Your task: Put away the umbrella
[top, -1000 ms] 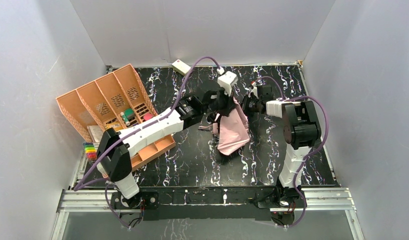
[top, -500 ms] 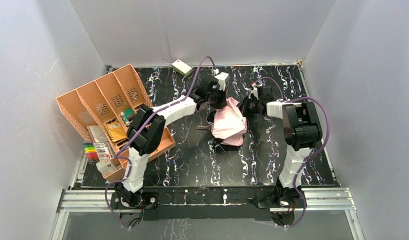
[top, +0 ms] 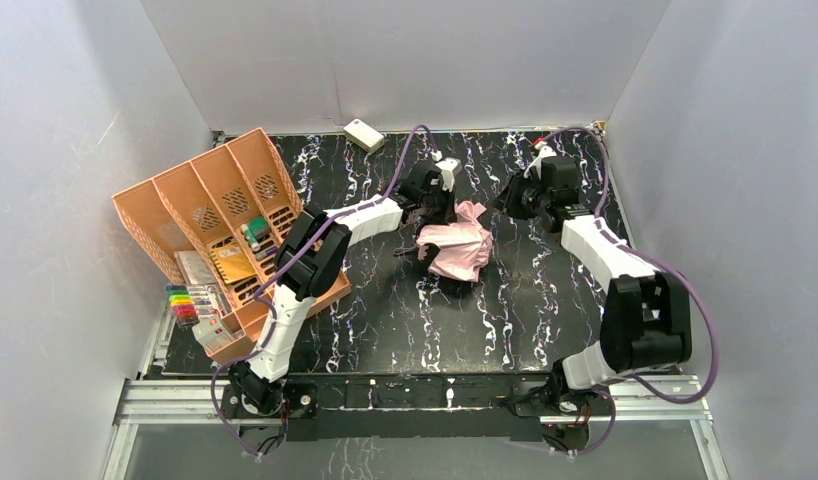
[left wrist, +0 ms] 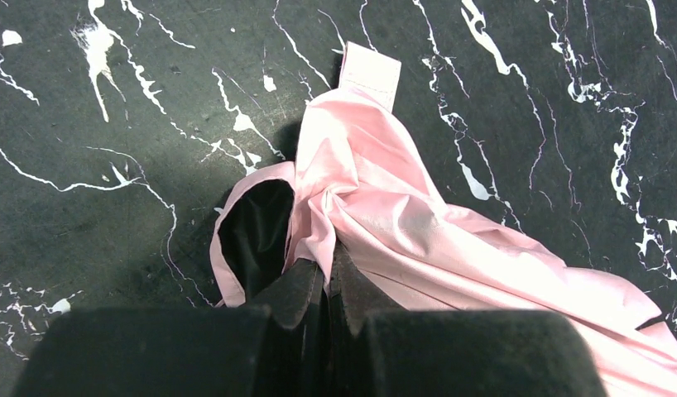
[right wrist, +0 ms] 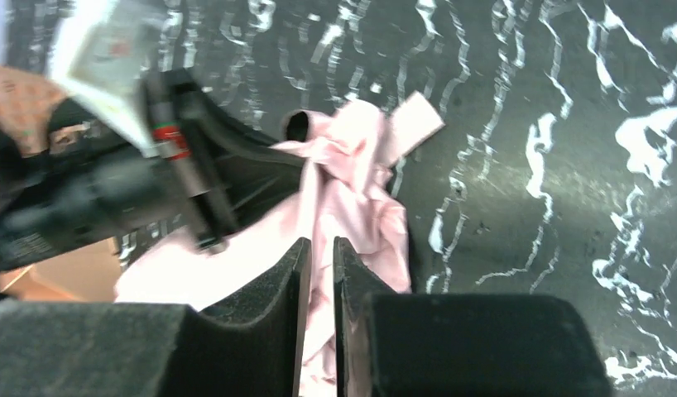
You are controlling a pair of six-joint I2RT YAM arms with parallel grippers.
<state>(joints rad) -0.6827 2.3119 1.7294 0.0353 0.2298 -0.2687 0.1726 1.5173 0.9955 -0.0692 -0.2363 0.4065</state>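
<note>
Though it lies crumpled, umbrella points its strap tab far-right, at the barely parted, empty right gripper. Left gripper clamps pink fabric, a pinch clear only in left wrist view.

Black counter veined with white, crumpled pink umbrella lying near its middle, orange divided organizer along the left edge, small cream box at the far edge

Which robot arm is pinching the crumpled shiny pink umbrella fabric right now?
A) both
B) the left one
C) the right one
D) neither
B: the left gripper is shut on a fold of the shiny pink umbrella, while the right gripper sits apart from it.
</note>
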